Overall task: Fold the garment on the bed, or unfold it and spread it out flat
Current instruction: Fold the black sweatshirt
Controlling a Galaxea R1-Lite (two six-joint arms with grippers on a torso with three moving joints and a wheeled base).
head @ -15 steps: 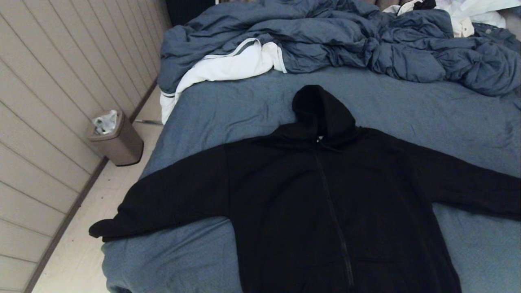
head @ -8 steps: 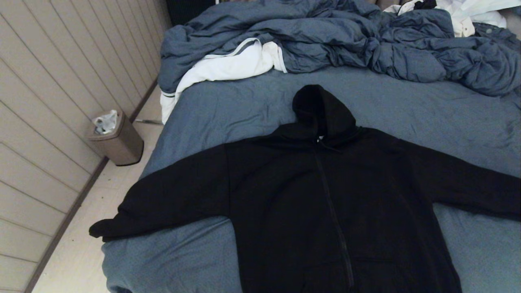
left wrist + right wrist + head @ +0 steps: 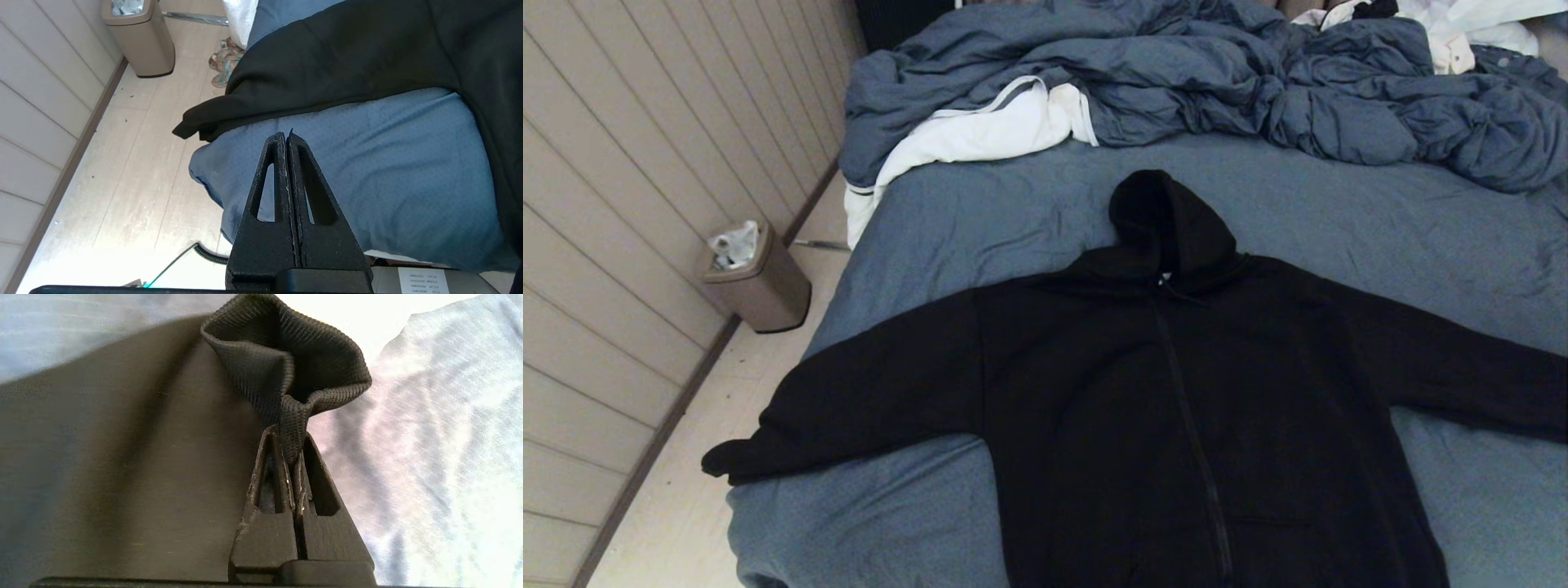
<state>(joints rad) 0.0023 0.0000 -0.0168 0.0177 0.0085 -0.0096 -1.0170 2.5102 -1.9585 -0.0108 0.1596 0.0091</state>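
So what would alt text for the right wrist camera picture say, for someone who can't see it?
Close-up of the right end effector shut on the ribbed cuff of the black hoodie, pinching the fabric into a raised fold. The sleeve stretches away across the blue-grey bed sheet.

Garment hem and right cuff cut off by frame edge

1. A rumpled blue-grey duvet is heaped at the far end.
2. A white cloth with grey trim lies beside it.
3. A tan waste bin stands on the floor by the panelled wall.
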